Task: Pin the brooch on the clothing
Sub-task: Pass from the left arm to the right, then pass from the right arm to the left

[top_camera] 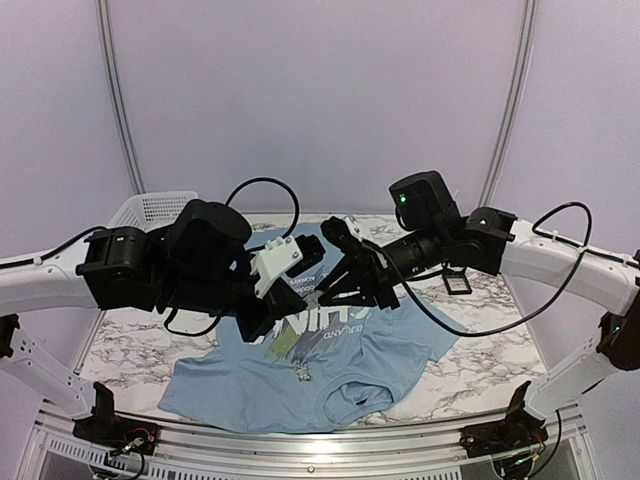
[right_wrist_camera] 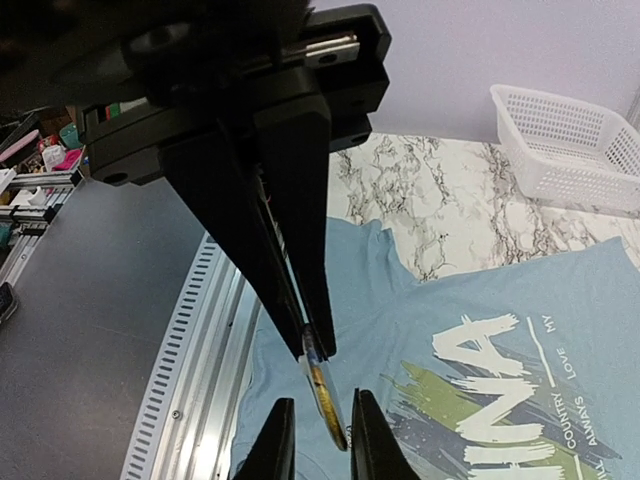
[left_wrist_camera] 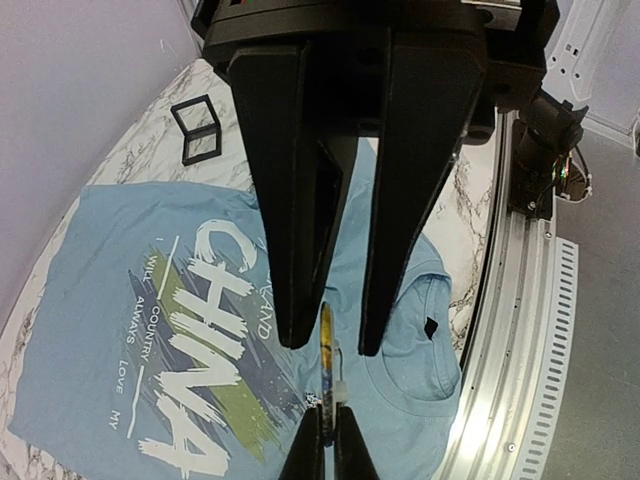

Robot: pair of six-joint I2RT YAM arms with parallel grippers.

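Note:
The brooch [left_wrist_camera: 328,345], a thin gold-grey disc seen edge-on, is held in the air above the clothing. My left gripper [left_wrist_camera: 328,420] is shut on its lower rim. My right gripper [right_wrist_camera: 322,400] stands open, one finger on each side of the brooch [right_wrist_camera: 325,395], with narrow gaps still showing. The clothing [top_camera: 400,350], a light blue T-shirt with white "CHINA" lettering [left_wrist_camera: 190,340], lies flat on the marble table below both grippers. In the top view the left gripper [top_camera: 312,255] and right gripper [top_camera: 340,262] meet tip to tip, and the brooch shows as a small grey disc between them.
A white mesh basket [top_camera: 150,208] stands at the table's back left. A small square black case lies open on the marble beside the shirt, to its right. A metal rail [left_wrist_camera: 520,330] runs along the near table edge.

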